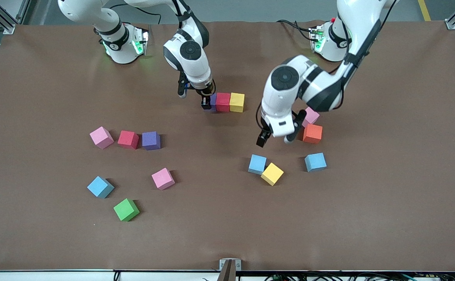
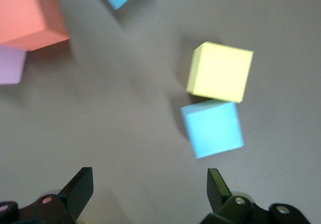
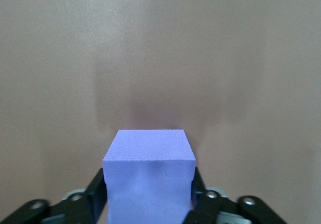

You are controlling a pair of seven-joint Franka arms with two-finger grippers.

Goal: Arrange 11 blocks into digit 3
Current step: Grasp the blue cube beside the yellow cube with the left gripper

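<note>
- Purple block [image 3: 149, 171] sits at the red-and-yellow row's [image 1: 230, 102] end toward the right arm, between the right gripper's [image 1: 207, 102] fingers; whether they grip cannot be told.
- Left gripper [image 2: 148, 191], open, hovers beside a light blue block [image 2: 213, 128] touching a yellow block [image 2: 220, 72].

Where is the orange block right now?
The orange block sits toward the left arm's end of the table, touching a pink block, right beside the left hand.
</note>
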